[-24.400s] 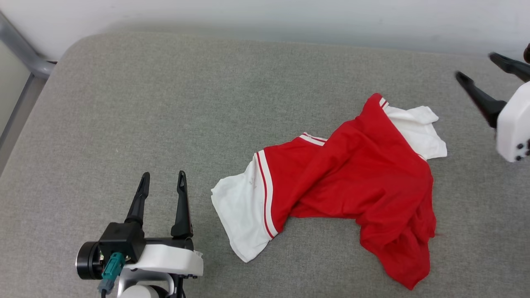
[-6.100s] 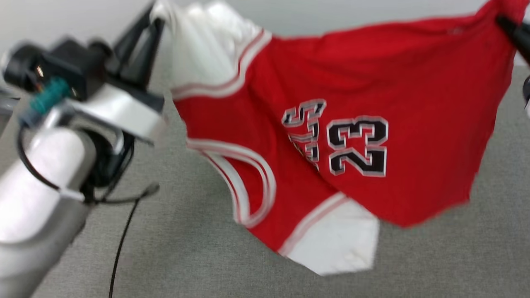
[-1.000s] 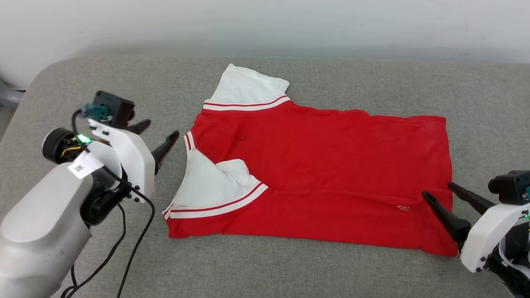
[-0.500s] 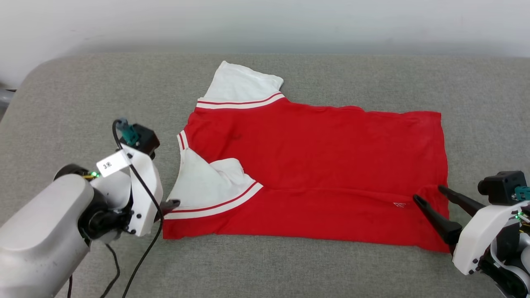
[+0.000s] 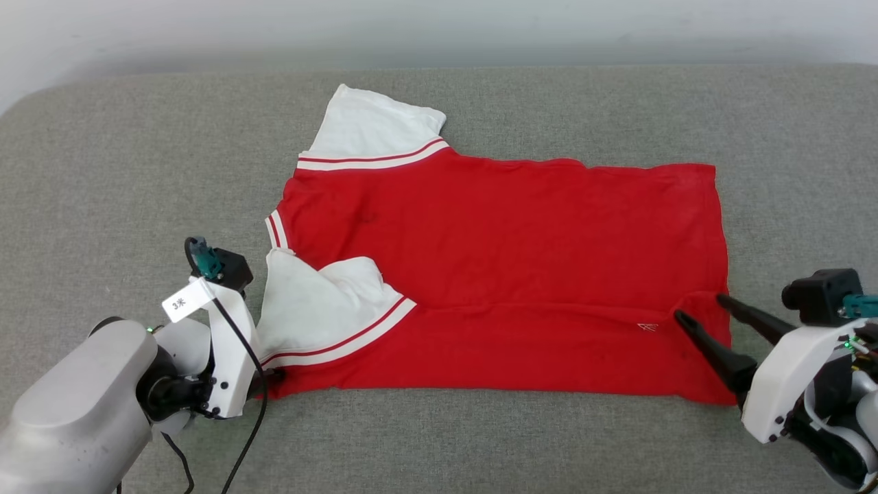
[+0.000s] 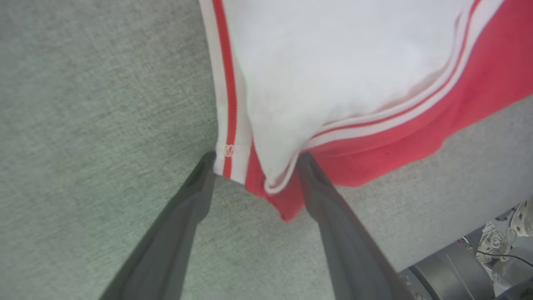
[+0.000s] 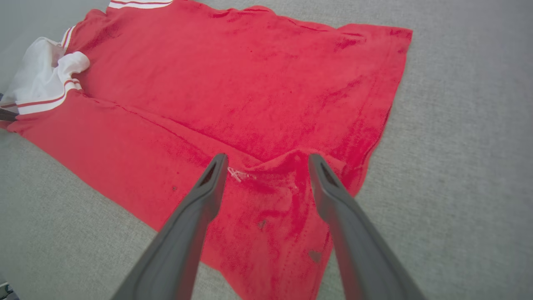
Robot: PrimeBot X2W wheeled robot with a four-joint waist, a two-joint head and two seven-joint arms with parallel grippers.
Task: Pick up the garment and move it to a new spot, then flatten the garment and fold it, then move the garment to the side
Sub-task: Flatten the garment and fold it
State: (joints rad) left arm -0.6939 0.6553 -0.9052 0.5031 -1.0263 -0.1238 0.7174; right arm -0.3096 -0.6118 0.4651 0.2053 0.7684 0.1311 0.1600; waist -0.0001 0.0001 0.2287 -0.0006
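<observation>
– Head view: garment where?
– Flat on grey cushion, plain red side up, one white sleeve folded in.
– Pincers?
– Left pincer spread, astride near sleeve-side corner. Right pincer spread over near hem corner. Both released.

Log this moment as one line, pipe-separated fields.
garment: red jersey T-shirt with white sleeves, spread on grey fabric cushion | left gripper: open, astride near shoulder corner | right gripper: open, over near hem corner
</observation>
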